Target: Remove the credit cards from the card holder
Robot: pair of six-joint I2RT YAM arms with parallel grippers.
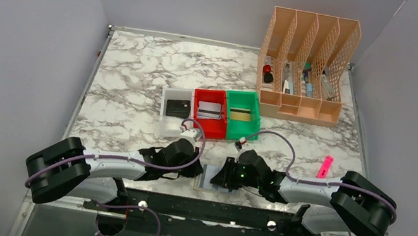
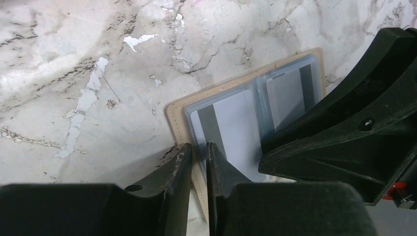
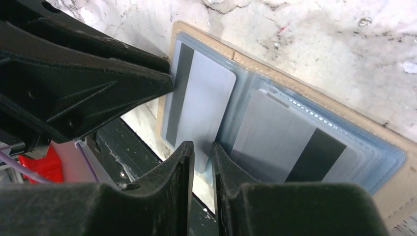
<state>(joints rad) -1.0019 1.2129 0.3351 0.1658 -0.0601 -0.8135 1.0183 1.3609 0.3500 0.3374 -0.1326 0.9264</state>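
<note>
Card holder (image 1: 204, 178) open, well nearer than red tray (image 1: 210, 113); left gripper (image 2: 198, 146) closing on its edge, right gripper (image 3: 202, 144) part open over grey card (image 3: 206, 98).

Even diffuse light, soft shadows, mild sheen on card holder (image 3: 243, 98)

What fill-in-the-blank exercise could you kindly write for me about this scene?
1. The card holder lies ___ on the marble table.
2. The red tray stands between the white tray and the ___ one.
3. The left gripper is closing on the card holder's edge, while the right gripper is part open over a grey ___.
4. The pink object lies on the ___ arm's side.
Missing words: open; green; card; right.
</note>
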